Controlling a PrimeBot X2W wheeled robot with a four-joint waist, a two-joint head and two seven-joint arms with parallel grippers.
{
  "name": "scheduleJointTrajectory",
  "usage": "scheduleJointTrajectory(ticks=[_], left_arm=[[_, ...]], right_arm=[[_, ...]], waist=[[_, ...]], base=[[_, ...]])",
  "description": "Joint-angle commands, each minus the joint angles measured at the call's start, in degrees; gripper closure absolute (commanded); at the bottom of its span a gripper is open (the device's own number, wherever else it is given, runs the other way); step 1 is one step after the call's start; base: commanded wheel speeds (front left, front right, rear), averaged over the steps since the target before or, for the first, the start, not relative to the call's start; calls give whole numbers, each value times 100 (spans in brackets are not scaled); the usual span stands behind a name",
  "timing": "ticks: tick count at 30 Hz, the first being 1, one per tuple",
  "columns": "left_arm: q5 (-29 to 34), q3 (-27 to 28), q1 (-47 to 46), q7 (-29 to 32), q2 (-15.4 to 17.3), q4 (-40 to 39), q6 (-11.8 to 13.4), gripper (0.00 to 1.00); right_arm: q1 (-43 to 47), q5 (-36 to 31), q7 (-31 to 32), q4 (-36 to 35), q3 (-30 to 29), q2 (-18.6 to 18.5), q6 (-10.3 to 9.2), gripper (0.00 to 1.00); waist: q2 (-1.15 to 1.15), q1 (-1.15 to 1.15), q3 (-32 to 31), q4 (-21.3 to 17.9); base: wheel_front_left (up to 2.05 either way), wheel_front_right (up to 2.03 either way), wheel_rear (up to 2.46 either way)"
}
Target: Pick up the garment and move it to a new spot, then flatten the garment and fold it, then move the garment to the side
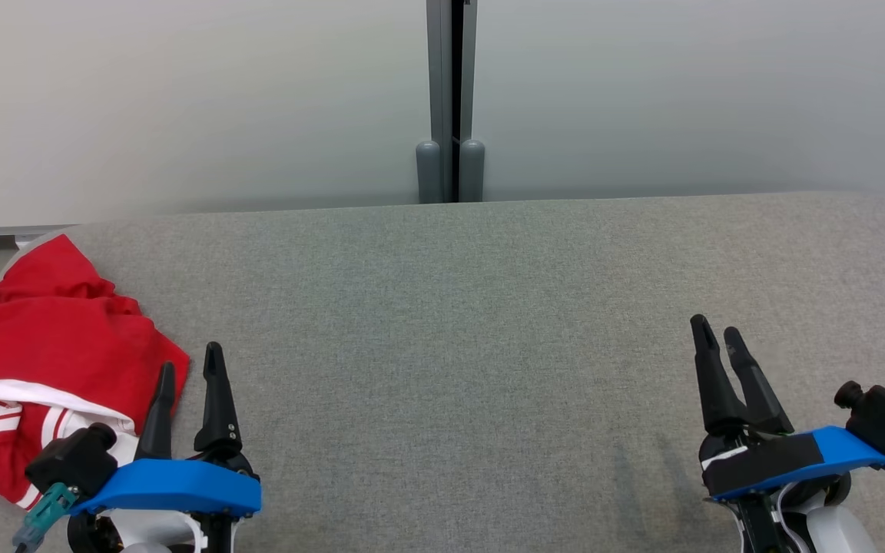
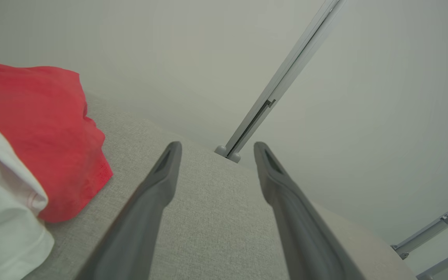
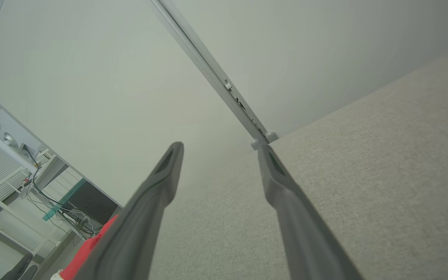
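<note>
The garment [image 1: 51, 346] is a red top with white bands, lying crumpled at the table's left end; its red cloth [image 2: 41, 128] fills the left of the left wrist view, and a red edge [image 3: 88, 249] peeks out low in the right wrist view. My left gripper [image 1: 190, 370] stands open just right of the garment, with nothing between its fingers [image 2: 158, 186]. Far over at the lower right, my right gripper [image 1: 717, 329] is open and empty above bare cloth, its fingers [image 3: 274, 182] apart.
The grey fabric table [image 1: 458, 322] stretches between the grippers. Behind it stands a pale partition wall with a grey post [image 1: 450, 100] at the centre. A desk with cables [image 3: 33, 163] lies beyond the table's left end.
</note>
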Motion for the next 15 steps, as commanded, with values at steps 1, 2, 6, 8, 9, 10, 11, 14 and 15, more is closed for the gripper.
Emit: scheduleJointTrajectory(ticks=[1, 2, 6, 8, 9, 10, 11, 14, 15], left_arm=[[149, -26, -60, -57, 46, -38, 25, 0], [226, -43, -62, -69, 50, -29, 40, 0], [527, -107, -73, -132, 87, 4, 109, 0], [662, -137, -77, -164, 106, 18, 134, 0], [722, -151, -76, -178, 113, 21, 147, 0], [776, -166, -75, -195, 118, 22, 160, 0], [835, -182, -74, -213, 125, 22, 170, 0], [1024, -235, -62, -255, 150, 48, 192, 0], [1083, -253, -63, -267, 156, 55, 206, 0]], right_arm=[[-167, -168, -48, -40, -25, -4, 11, 0], [-167, -248, -65, -30, -48, 7, 11, 0], [-167, -573, -129, 9, -129, 46, 11, 0], [-166, -732, -159, 33, -159, 63, 11, 0], [-167, -816, -173, 41, -169, 69, 11, 0], [-165, -900, -193, 50, -185, 75, 11, 0], [-162, -979, -206, 63, -198, 81, 12, 0], [-161, -1202, -252, 106, -209, 95, 12, 0], [-158, -1278, -264, 138, -213, 97, 12, 0]], waist=[[0, 0, -1, 1], [0, 0, -2, 2], [0, 0, -8, 2], [0, 0, -14, 1], [0, 0, -15, 1], [0, 0, -17, 0], [0, 0, -18, 1], [0, 0, -24, 0], [0, 0, -26, 0]], base=[[0, 0, 0], [0, 0, 0], [0, 0, 0], [0, 0, 0], [0, 0, 0], [0, 0, 0], [0, 0, 0], [0, 0, 0], [0, 0, 0]])
